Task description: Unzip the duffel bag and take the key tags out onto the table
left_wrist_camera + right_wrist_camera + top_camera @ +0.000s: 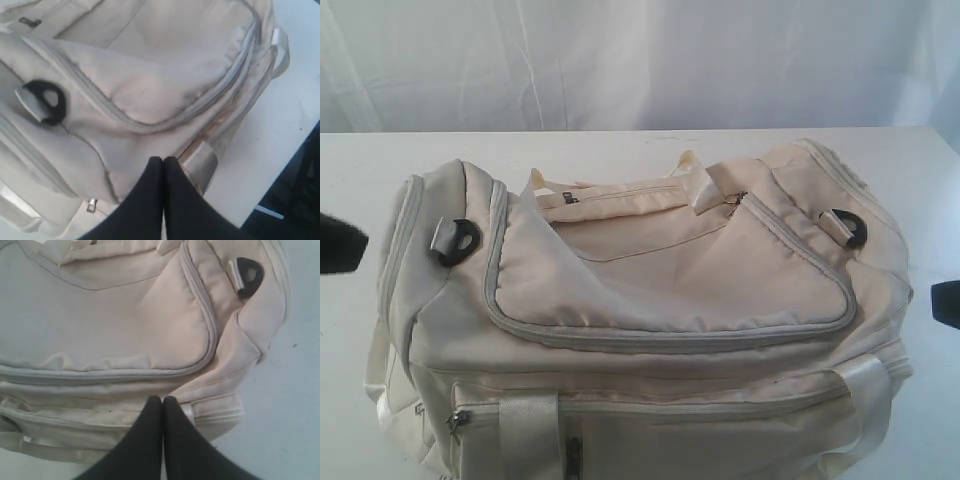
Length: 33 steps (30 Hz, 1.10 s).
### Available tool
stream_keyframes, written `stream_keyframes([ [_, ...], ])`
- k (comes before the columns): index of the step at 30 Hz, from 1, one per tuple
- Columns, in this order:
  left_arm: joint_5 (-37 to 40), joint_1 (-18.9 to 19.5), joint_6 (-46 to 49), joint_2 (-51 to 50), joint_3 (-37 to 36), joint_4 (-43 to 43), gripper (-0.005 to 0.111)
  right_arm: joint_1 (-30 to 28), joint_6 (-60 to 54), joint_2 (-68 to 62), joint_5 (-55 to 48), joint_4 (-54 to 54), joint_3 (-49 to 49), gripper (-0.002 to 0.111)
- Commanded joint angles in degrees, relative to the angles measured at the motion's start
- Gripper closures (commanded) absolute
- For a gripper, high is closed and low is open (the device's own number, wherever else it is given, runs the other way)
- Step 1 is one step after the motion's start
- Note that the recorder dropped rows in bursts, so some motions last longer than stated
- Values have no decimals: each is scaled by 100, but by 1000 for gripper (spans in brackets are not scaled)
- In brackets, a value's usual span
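Note:
The cream-white duffel bag (650, 330) lies across the white table (620, 145), filling most of the exterior view, its grey zipper (670, 338) running round the top flap. It also fills the left wrist view as the duffel bag (150, 85) and the right wrist view as the duffel bag (110, 330). The key tags are out of view. My left gripper (163, 159) is shut with nothing in it, hovering above the bag's left end; only a black tip of the left gripper (338, 243) shows at the exterior view's edge. My right gripper (162, 398) is shut and empty over the bag's right end.
Black D-rings sit at the bag's left end (458, 242) and right end (848, 230). A front pocket zipper (620, 408) runs along the near side. A white curtain (640, 60) hangs behind the table. The table edge and dark floor (300, 190) show in the left wrist view.

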<state>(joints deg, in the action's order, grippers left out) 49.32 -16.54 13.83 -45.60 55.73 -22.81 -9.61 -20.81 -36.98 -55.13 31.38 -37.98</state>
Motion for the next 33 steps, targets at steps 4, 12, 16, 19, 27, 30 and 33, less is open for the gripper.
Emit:
stream_keyframes([
  [4, 632, -25, -160, -1428, 1390, -241, 107, -17, -2, 51, -28, -10, 126, 108],
  [12, 548, -25, -247, -2864, 2037, -704, 107, -17, -126, 51, 128, 17, 570, 108],
  [16, 472, -51, -2, -3489, 2238, -1140, 107, -17, -188, 51, 281, 119, 625, 108],
  [19, -23, -216, 57, -3851, 2284, -1060, 107, -17, -250, 51, 306, 176, 625, 108],
  [27, -1067, -653, -10, -4954, 2656, -925, 107, -9, -289, 28, 518, 271, 804, 108],
  [30, -1556, -707, -10, -5488, 2841, -1004, 107, -9, -289, 28, 580, 282, 880, 108],
  [33, -1955, -707, 201, -6000, 3194, -1553, 107, -9, -289, 28, 619, 307, 942, 108],
])
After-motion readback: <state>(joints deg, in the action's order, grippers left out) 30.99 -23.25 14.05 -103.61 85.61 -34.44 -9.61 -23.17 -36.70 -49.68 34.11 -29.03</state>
